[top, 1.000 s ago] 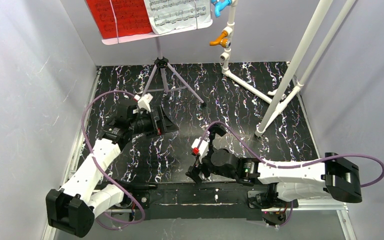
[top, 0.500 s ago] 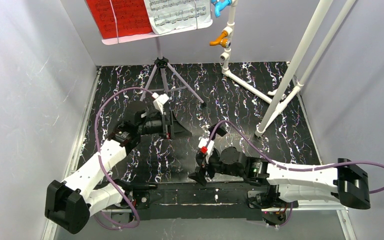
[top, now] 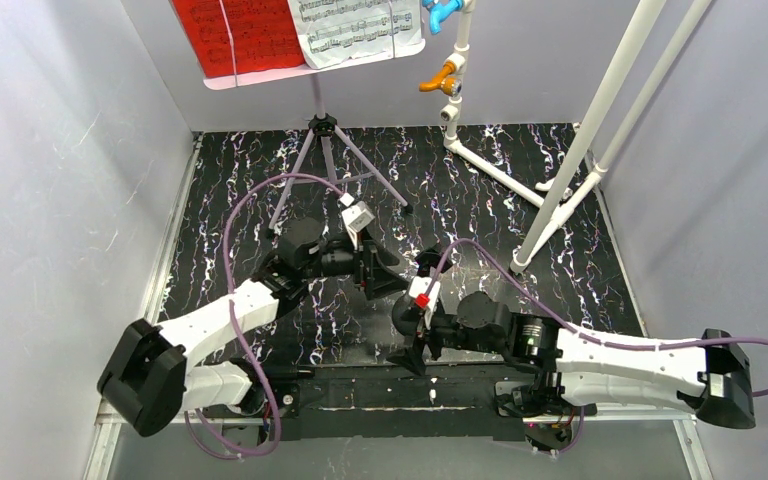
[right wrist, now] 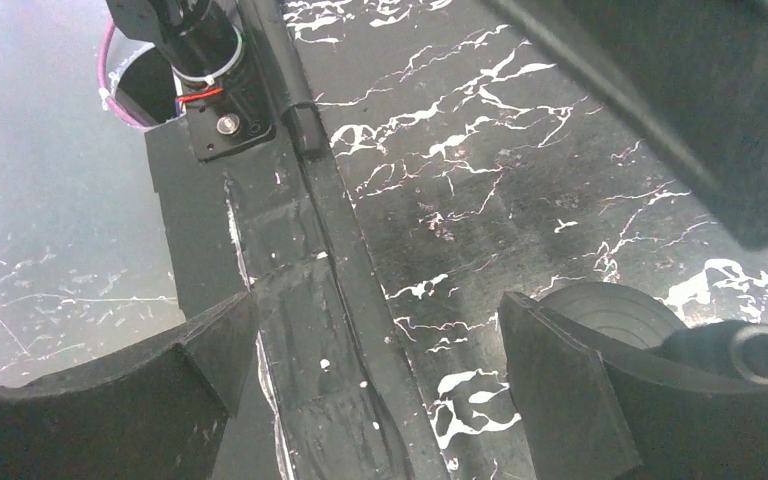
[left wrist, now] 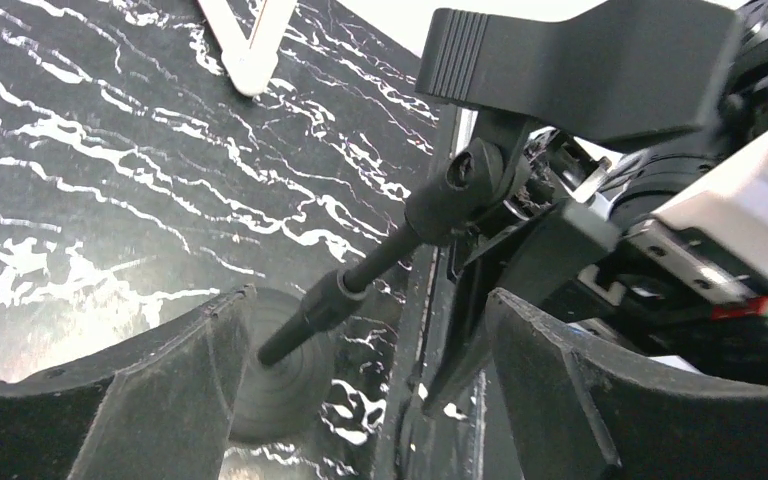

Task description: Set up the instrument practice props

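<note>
My left tool (left wrist: 370, 300), apart, closes in on the mic stand (left wrist: 375, 262); closing off-centre could topple it toward my right tool (right wrist: 375, 300), also apart.

ROBOTICS LAB TEST CELL: Plain pale walls (top: 60, 150) box in a black, white-veined worktop (top: 480, 180) on three sides. Two white jointed robot arms, left (top: 220, 315) and right (top: 620, 355), trail purple cables (top: 280, 178) and are bolted to a black rail (top: 360, 385) at its near edge. A lilac music stand (top: 323, 125) and a white pipe frame (top: 600, 120) stand at the back as staged props.
</note>
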Motion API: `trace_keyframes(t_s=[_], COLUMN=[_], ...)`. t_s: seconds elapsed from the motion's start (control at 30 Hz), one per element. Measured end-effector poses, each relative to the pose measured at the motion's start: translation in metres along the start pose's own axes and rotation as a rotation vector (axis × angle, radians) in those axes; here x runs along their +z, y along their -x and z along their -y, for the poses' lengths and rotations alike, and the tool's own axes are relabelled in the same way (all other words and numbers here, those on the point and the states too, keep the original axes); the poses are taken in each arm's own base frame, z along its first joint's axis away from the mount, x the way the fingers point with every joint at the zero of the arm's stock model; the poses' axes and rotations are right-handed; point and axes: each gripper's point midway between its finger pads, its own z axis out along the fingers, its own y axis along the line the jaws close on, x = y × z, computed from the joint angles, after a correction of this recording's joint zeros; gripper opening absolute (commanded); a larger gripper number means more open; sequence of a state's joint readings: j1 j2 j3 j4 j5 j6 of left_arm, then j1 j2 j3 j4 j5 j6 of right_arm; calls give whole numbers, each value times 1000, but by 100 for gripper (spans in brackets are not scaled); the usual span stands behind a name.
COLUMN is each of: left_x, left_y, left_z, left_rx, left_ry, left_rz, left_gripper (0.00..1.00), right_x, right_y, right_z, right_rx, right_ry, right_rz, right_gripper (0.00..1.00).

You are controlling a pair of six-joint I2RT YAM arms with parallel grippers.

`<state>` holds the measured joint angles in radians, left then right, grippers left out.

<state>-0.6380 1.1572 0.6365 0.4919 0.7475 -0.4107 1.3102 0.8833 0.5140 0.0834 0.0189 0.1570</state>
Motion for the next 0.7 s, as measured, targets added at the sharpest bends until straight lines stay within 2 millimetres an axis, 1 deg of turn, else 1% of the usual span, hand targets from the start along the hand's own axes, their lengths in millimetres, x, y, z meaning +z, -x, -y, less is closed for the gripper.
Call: trace_keyframes(t_s=[0.13,0.23,0.33,0.43,0.53,0.6,0.7], left_x=[20,33,46,57,67,70,69], left_y=[-7,-5,-1,1,-1,1,12], left_z=[-2,2,9,13,11,7,-4], left_rx=[47,78,112,132,149,169,223], left_ry=[-31,-59,-98,-120,-111,-74,12], left_rz=[-4,-1,13,20,29,45,98], left_gripper=[82,81,74,60,40,29,15], right_x=[-12,-20,-27,-32,-35,-36,-38], right_y=[6,7,6,4,3,2,1], right_z=[0,3,7,10,14,16,21], right_rx=[2,4,5,5,6,6,7], right_ry=[-6,-23,-45,-68,-86,-102,-125], right_rz=[27,36,38,35,34,32,30], right_gripper=[98,98,99,98,98,98,98])
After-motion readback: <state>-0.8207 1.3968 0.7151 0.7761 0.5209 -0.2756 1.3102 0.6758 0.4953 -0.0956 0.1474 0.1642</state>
